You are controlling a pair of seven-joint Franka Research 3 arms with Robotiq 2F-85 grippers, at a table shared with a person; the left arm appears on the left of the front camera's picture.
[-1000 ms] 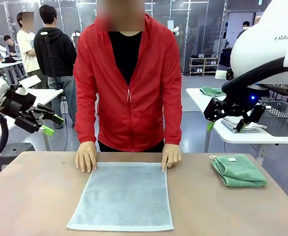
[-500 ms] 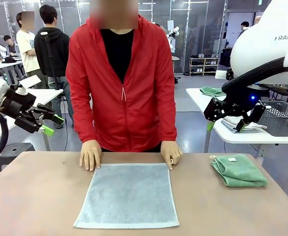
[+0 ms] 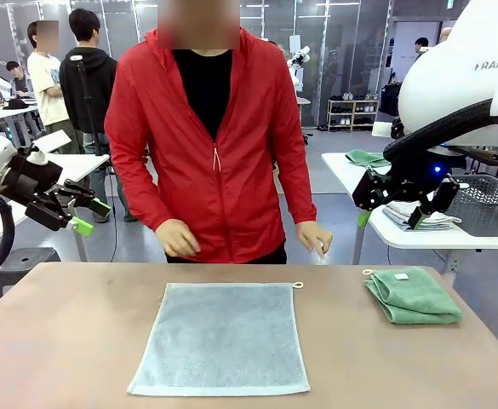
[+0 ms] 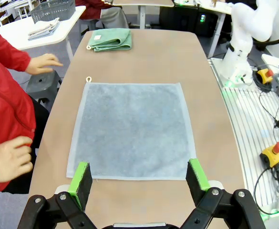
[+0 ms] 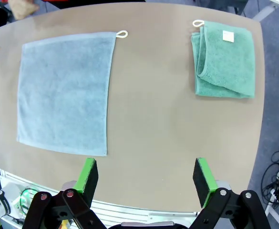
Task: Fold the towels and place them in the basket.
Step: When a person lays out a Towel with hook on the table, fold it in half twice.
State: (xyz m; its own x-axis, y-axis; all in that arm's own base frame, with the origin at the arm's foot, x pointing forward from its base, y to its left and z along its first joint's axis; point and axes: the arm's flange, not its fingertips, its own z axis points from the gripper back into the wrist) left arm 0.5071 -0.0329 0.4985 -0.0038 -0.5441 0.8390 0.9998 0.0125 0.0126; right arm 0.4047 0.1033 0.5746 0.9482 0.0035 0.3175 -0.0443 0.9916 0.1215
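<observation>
Holding nothing, my left gripper and right gripper hang wide open above the bench, blue-grey towel flat, green towel folded right.

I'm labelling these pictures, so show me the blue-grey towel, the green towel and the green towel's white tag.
blue-grey towel [image 3: 219, 336]: front view, middle of the spread cloth.
green towel [image 3: 419, 300]: front view, centre of the top fold.
white tag [image 5: 228, 36]: right wrist view, middle of the tag.

Was a robotics lab; white robot arm, cables & e-stop lay beside; spare tabletops, people behind.
</observation>
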